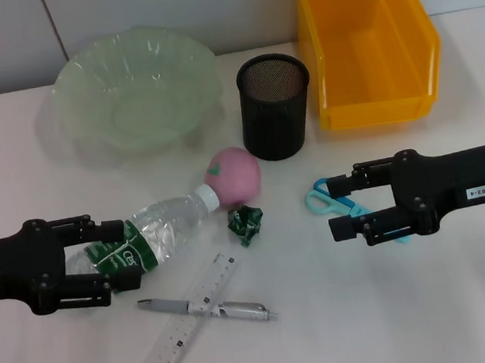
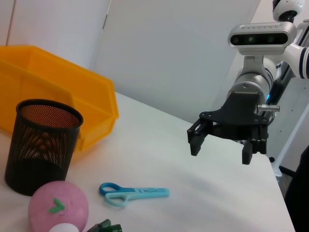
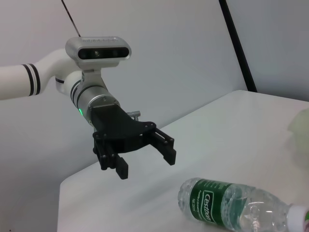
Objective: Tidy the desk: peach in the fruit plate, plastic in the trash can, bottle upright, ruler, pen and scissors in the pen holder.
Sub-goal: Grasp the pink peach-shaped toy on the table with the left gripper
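A clear water bottle [image 1: 165, 231] with a green label lies on its side, its white cap against the pink peach [image 1: 233, 175]. My left gripper [image 1: 129, 255] is open, with its fingers well above the table, clear of the bottle. The right wrist view shows this gripper [image 3: 145, 163] raised off the table and apart from the bottle [image 3: 231, 205]. My right gripper [image 1: 334, 206] is open above the blue scissors [image 1: 324, 197] and also shows in the left wrist view [image 2: 220, 154]. A crumpled green plastic [image 1: 247, 224], a clear ruler [image 1: 186, 324] and a silver pen [image 1: 208, 306] lie on the table.
A pale green fruit plate [image 1: 67, 83] stands at the back left. A black mesh pen holder [image 1: 275, 109] stands at the back centre, with a yellow bin [image 1: 326, 69] to its right. The pen lies across the ruler.
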Controlling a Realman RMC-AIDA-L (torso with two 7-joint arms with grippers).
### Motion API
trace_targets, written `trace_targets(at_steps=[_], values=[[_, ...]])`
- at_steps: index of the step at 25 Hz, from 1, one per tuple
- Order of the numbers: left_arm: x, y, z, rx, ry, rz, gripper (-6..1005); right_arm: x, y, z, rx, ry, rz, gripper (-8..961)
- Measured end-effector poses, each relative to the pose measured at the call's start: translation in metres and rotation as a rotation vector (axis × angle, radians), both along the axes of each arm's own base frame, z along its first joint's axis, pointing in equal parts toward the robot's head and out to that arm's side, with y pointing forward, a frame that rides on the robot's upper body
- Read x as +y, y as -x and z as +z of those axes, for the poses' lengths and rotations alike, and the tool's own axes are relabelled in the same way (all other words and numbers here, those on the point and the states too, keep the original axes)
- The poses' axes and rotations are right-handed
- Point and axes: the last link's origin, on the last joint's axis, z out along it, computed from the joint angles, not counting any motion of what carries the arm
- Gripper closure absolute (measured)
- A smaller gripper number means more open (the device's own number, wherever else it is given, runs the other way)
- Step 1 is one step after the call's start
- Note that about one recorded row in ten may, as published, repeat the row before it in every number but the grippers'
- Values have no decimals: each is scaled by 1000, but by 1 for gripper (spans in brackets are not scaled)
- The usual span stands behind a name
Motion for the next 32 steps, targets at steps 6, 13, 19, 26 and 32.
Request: trace_targets(at_steps=[6, 13, 19, 26, 32], values=[[2, -2, 0, 1, -2, -5, 191, 0, 0, 0, -1, 0, 0, 212], [4, -3, 1, 2, -13, -8, 196, 1, 0, 1, -5, 0, 1, 214], [20, -22, 11, -5, -93, -81, 200, 2, 1, 1, -9, 3, 4, 216], [57, -68, 11, 84, -177, -269, 205, 3, 2, 0, -16, 13, 6, 218], [86, -105, -8, 285, -174, -410, 209, 4, 1, -1, -27, 20, -12, 219]])
